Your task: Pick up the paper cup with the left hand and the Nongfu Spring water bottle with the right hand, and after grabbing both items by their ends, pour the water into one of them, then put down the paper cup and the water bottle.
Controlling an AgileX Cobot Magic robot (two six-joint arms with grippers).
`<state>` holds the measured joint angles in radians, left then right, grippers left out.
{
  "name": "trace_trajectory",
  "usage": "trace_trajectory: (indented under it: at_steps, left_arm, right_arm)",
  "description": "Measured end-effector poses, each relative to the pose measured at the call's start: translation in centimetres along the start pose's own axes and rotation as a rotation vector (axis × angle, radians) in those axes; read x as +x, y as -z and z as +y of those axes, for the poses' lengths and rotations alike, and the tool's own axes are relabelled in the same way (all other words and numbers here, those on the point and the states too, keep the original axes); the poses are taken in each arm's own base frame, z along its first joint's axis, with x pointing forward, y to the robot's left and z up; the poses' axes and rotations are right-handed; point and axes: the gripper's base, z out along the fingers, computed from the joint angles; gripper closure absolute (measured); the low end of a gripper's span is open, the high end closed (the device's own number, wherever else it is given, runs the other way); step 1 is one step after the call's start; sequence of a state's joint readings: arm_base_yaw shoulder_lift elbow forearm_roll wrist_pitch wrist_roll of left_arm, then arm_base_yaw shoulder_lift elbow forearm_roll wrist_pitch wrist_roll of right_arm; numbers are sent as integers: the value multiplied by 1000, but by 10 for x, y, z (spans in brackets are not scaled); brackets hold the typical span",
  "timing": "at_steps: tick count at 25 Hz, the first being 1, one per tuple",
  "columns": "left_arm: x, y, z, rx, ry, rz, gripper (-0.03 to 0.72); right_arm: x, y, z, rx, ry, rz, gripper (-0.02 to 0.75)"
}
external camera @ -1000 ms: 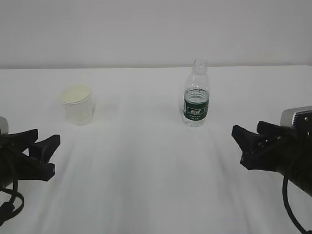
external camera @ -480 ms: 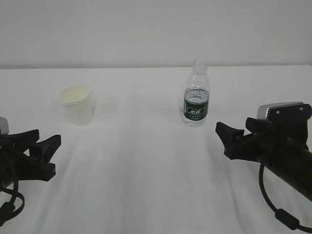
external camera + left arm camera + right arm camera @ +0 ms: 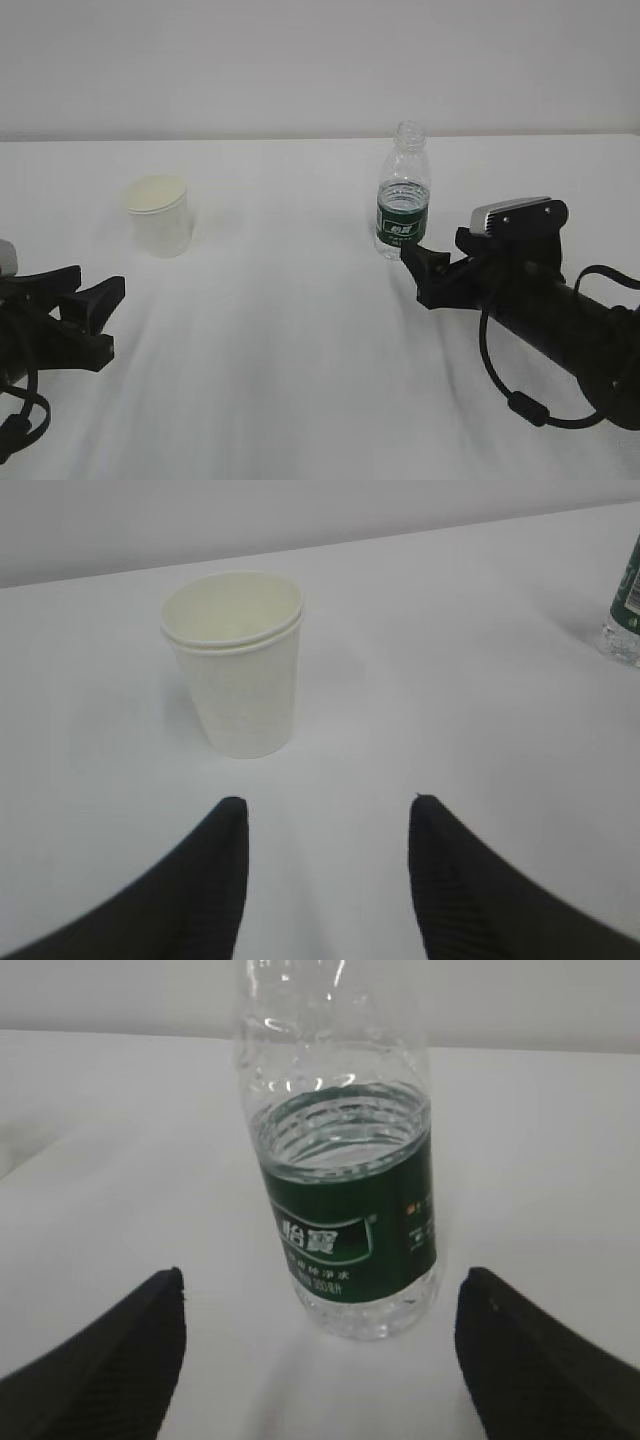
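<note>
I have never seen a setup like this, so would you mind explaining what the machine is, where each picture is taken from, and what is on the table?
This is a robot with two black arms, each ending in a two-fingered hand. The wide picture comes from a camera facing the table; the other two come from cameras mounted on each wrist, looking out between that hand's fingers.

On the white table stand two things: a cream paper cup on the left and a small clear water bottle with a green label, part full and with no cap, on the right.

The left hand sits low near the table's front edge, open, with the cup some way ahead of it. The right hand is open wide, right by the foot of the bottle, which its wrist picture shows standing between and just beyond the fingers. Neither hand holds anything yet.
</note>
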<state>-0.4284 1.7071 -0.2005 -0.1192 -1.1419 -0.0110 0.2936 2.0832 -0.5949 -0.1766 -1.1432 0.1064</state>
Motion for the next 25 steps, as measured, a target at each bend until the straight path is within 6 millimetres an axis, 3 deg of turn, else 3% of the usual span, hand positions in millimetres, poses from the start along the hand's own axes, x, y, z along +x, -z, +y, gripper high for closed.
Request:
trace_trajectory:
  at_steps: [11, 25]
  left_arm:
    - [0, 0, 0, 0, 2, -1, 321]
    - [0, 0, 0, 0, 2, -2, 332]
  right_arm:
    - [-1, -29, -4, -11, 34, -45, 105]
    - [13, -57, -9, -10, 48, -50, 66]
